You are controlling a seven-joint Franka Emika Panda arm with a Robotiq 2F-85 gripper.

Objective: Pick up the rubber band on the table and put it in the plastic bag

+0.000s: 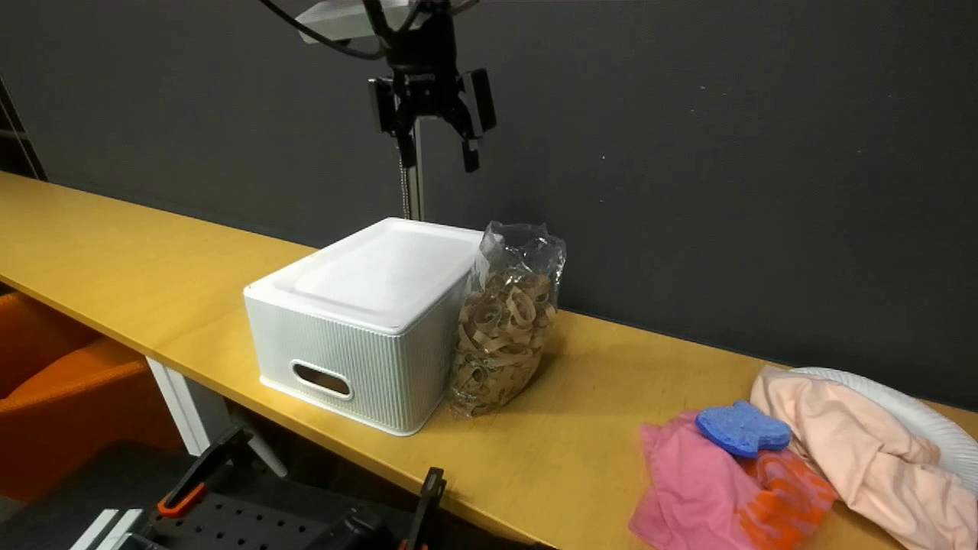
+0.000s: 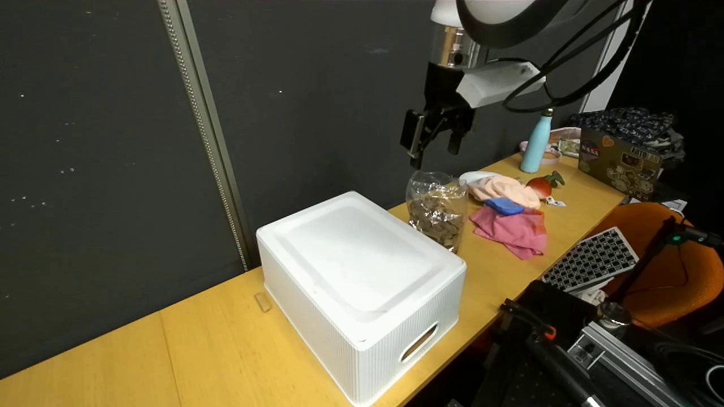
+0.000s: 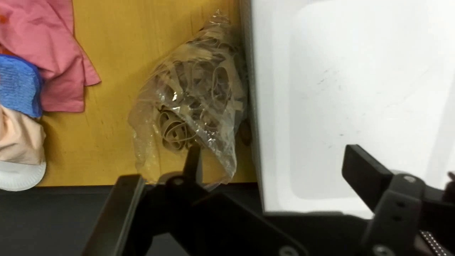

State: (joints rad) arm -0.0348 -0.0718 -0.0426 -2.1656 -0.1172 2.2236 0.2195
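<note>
A small tan rubber band (image 2: 263, 302) lies flat on the wooden table (image 2: 215, 345), beside the white box near the wall, in an exterior view. The box hides it elsewhere. The clear plastic bag (image 1: 503, 336) (image 2: 436, 215) stands upright and open-topped against the box's opposite side, filled with tan rubber bands. It also shows in the wrist view (image 3: 204, 81). My gripper (image 1: 438, 156) (image 2: 435, 152) is open and empty, high above the table near the bag and box. In the wrist view its fingers (image 3: 273, 153) are wide apart, one over the bag's edge and one over the box.
The white ribbed box (image 1: 328, 328) (image 2: 362, 249) (image 3: 355, 89) stands between band and bag. A pink cloth (image 1: 695, 489), blue sponge (image 1: 741, 428), peach cloth (image 1: 856, 443) and white plate (image 1: 917, 409) lie on the bag's far side. A dark wall (image 2: 317, 102) runs behind the table.
</note>
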